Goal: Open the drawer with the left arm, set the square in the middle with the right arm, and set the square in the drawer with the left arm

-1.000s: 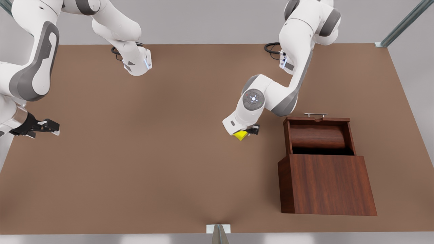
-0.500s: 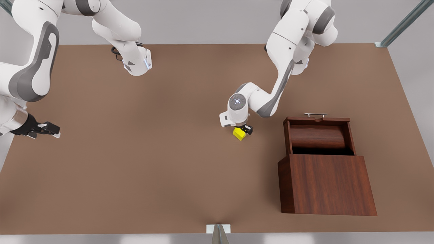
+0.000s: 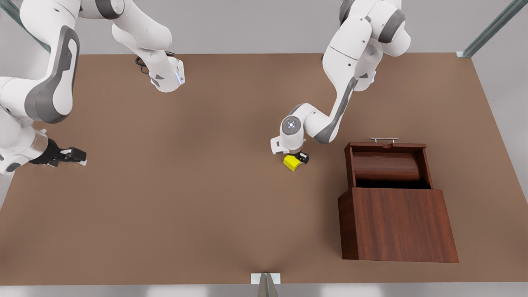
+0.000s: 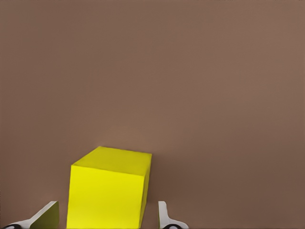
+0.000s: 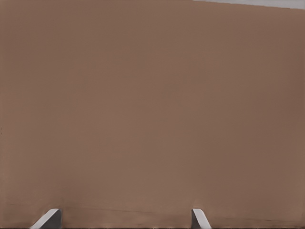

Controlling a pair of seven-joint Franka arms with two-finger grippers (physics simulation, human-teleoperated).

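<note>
Your left tool (image 3: 298, 158) straddles the small bright yellow cube (image 3: 292, 163) mid-frame on the brown counter (image 3: 206, 185), fingers apart beside its faces. Close off-centre and it may twist free short of the open reddish-brown wooden drawer (image 3: 387, 165). Your right tool (image 3: 68, 156) waits, spread, at the frame's left.

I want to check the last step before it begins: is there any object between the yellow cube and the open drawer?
Nothing visible stands between them. The yellow cube sits between the left gripper's fingers; bare tabletop lies from there to the open drawer. The right gripper waits open, far off.
</note>
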